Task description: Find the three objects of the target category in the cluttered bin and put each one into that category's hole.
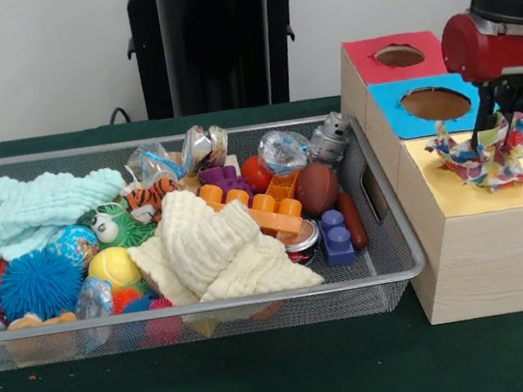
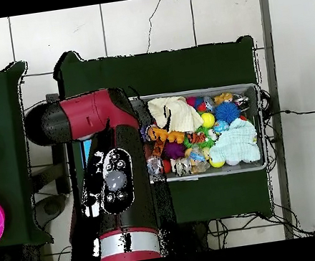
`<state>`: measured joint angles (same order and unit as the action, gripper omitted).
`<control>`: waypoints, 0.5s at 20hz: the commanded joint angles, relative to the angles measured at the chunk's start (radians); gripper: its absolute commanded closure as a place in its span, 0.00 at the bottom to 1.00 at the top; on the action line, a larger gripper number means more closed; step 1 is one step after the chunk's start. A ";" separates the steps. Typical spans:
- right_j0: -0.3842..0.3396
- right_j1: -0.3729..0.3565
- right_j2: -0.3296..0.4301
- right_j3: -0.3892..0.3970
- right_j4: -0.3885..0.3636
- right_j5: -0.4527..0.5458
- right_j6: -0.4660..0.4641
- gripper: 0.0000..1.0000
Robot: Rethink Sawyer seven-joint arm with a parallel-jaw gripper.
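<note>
A: Tool (image 1: 486,130) status?

B: Right side of the front frame, coming down off the red arm (image 1: 494,44). Black fingers are buried in a multicoloured patterned cloth (image 1: 485,153). Closed around it as far as I can see; cloth is bunched at the tips.

A: Where's the cloth relative to the holes?

B: Sitting over the yellow top (image 1: 509,190) of the wooden sorting box (image 1: 485,257), nearest section, lower right. Its lower folds look to be touching the yellow surface. Can't see a hole under it. Blue section (image 1: 395,104) behind it has an open round hole, red section (image 1: 364,60) behind that has another.

A: Bin?

B: Wire mesh bin (image 1: 390,275) just left of the box, on the green tabletop (image 1: 268,380). Full. Cream knitted cloth (image 1: 216,251) at centre front, pale mint knitted cloth (image 1: 34,208) at upper left of the bin. Blue spiky ball (image 1: 38,283) at lower left, yellow ball (image 1: 113,267) beside it. Orange building block (image 1: 264,210) in the middle, brown toy football (image 1: 317,188) to its right, tiger toy (image 1: 153,197) behind the cream cloth.

A: Overhead?

B: Arm (image 2: 104,165) covers the box and tool at frame left. Bin (image 2: 261,165) is visible right of it, cream cloth (image 2: 176,112) at its upper left, mint cloth (image 2: 236,145) at lower right.
</note>
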<state>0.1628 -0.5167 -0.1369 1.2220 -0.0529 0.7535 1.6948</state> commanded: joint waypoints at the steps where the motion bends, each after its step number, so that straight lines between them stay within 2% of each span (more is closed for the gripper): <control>1: -0.025 0.061 0.012 0.127 -0.041 -0.055 0.144 1.00; 10: -0.020 0.081 0.006 0.091 -0.019 0.015 0.147 1.00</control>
<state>0.1628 -0.4891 -0.1452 1.2267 -0.0527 0.7301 1.6948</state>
